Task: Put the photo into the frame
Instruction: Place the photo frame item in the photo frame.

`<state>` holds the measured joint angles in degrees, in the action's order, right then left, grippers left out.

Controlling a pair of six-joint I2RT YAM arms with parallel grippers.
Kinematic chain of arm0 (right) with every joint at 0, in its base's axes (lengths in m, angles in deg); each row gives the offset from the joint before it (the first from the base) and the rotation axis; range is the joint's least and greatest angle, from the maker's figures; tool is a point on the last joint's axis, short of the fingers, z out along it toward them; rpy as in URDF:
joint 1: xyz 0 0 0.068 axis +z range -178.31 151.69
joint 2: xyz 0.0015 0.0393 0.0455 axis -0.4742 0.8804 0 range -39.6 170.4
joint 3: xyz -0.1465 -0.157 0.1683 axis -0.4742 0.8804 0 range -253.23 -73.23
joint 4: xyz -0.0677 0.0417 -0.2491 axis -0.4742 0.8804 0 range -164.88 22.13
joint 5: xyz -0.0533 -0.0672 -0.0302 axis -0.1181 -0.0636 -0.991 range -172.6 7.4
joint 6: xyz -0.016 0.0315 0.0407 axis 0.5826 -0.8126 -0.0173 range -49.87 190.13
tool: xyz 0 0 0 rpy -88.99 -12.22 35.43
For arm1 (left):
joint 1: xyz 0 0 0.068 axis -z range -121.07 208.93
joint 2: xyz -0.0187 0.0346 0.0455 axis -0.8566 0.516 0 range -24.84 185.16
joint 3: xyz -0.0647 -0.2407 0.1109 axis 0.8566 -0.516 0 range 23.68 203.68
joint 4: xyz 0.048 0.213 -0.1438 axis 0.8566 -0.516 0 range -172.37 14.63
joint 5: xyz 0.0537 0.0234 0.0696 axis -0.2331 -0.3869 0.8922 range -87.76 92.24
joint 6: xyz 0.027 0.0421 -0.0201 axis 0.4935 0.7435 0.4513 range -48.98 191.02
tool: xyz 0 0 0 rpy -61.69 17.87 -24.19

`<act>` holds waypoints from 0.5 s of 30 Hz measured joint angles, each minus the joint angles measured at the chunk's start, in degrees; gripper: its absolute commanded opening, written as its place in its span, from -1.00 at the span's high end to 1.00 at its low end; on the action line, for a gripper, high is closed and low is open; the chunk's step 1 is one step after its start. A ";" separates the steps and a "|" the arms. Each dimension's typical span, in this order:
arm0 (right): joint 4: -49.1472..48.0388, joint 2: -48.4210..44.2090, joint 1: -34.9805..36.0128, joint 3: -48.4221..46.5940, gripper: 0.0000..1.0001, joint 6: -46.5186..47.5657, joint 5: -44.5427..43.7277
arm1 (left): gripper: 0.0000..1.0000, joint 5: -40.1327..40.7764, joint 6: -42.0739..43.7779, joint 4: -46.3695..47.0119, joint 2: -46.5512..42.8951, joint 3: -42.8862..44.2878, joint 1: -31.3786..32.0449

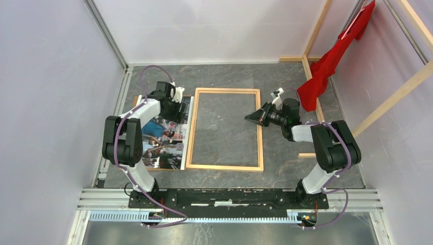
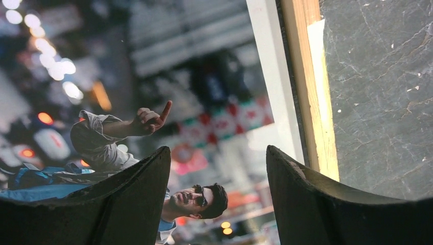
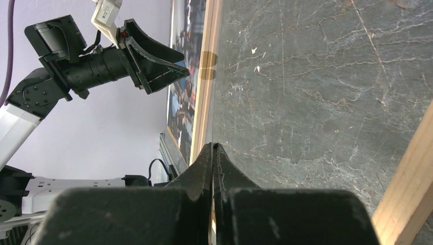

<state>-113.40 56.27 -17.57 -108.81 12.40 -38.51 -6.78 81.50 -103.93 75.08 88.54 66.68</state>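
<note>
Lying just beside frame point(image 1: 192, 127), photo point(image 1: 166, 144) face-up

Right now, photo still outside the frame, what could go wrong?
The open left gripper hangs over the photo beside the frame; closing there might crease the print or snag the wooden rail. The photo lies flat, so it may slide rather than lift. The shut right gripper above the frame could nudge it.

No lettering can be read anywhere; the lit signs within the photo point(image 2: 153, 76) are blurred past reading.
</note>
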 measured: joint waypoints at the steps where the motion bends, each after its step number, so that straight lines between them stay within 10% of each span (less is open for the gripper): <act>1: -0.04 0.13 -0.07 0.13 1.00 0.02 0.00 | -0.50 0.00 0.02 0.00 0.00 0.00 0.15; 15: -0.48 0.74 -0.83 1.92 1.00 0.11 0.02 | -0.50 0.48 0.02 0.00 0.00 0.00 1.09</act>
<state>-113.88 57.02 -18.40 -106.88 12.51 -38.48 -6.29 81.52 -103.93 75.08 88.54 67.77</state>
